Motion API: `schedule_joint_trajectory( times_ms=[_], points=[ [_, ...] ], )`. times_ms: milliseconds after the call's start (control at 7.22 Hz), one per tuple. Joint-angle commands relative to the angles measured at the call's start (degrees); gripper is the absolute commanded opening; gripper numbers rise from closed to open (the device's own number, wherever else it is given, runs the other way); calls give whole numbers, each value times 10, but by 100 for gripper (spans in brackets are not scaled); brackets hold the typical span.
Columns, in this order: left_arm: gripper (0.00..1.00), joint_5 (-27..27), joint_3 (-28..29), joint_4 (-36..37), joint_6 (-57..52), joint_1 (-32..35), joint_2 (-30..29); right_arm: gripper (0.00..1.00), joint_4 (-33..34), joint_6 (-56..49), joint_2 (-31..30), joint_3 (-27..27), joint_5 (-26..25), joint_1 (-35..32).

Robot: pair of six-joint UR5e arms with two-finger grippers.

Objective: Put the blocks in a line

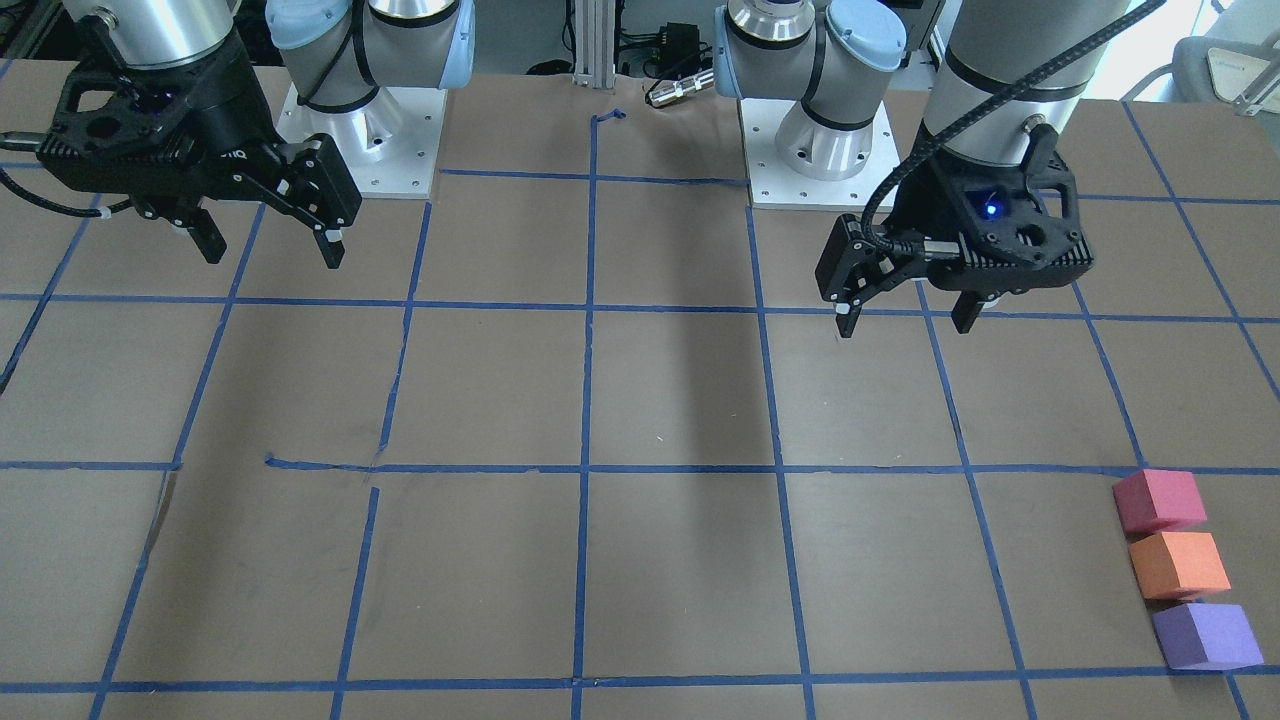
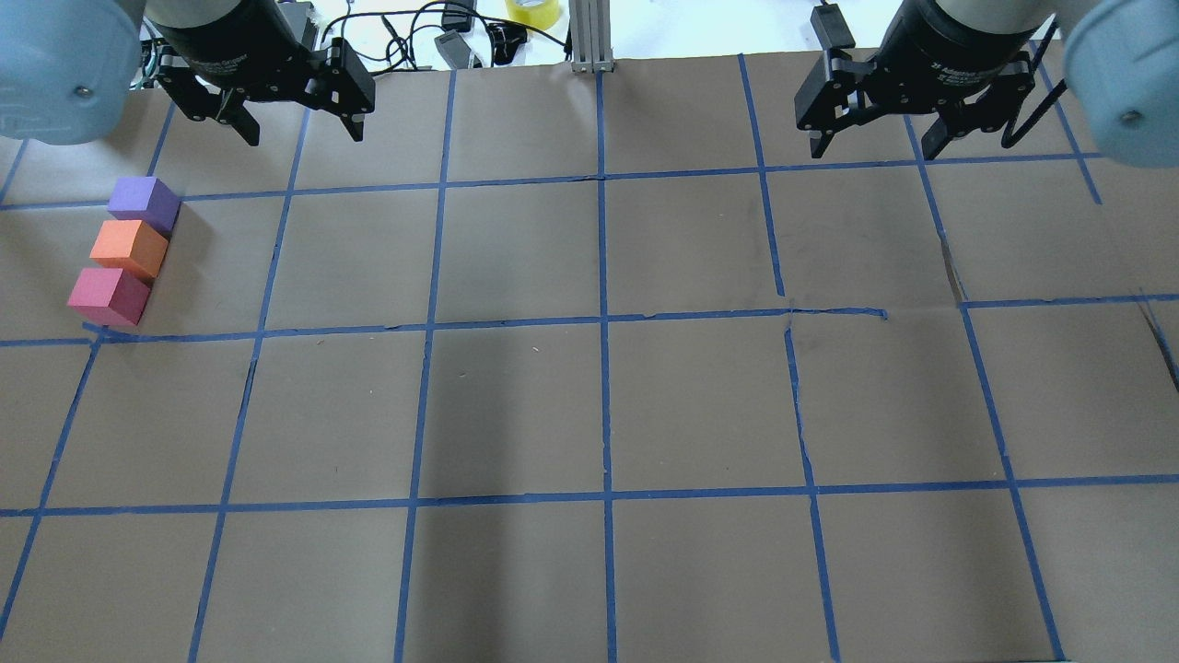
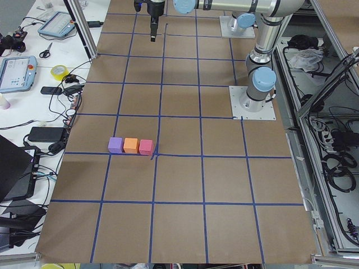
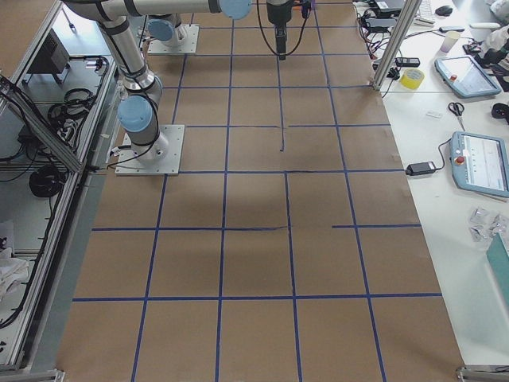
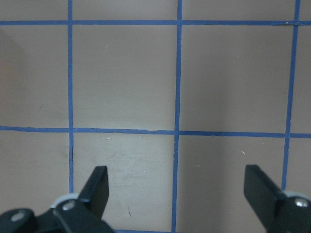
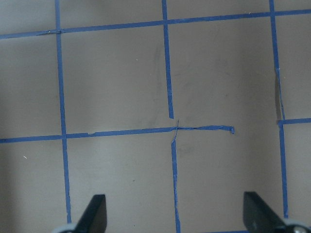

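Front: three blocks in a touching row at 4 o'clock on bench: pink, orange, purple. L hand at 2 o'clock, spread, empty. R hand at 10 o'clock, spread, empty.

Overhead: row at 9 o'clock, purple farthest from robot. Hands at 11 and 1 o'clock, both clear of blocks.

Left side: row along tape line, approx. 8 o'clock.

Right side: R hand at 12 o'clock over bench.

Wrist cams: fingers wide apart, only taped bench between.
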State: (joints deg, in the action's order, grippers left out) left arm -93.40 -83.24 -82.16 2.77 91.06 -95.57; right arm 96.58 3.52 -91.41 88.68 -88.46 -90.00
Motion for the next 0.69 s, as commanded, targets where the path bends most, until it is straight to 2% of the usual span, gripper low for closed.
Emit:
schedule_joint_trajectory(
  times_ms=[0,554],
  points=[
    [100,1,-7,9,1,2,-1,100,-1,1,1,0,2,0],
    [100,-1,-6,9,-2,2,0,100,-1,1,1,1,-3,0]
  ],
)
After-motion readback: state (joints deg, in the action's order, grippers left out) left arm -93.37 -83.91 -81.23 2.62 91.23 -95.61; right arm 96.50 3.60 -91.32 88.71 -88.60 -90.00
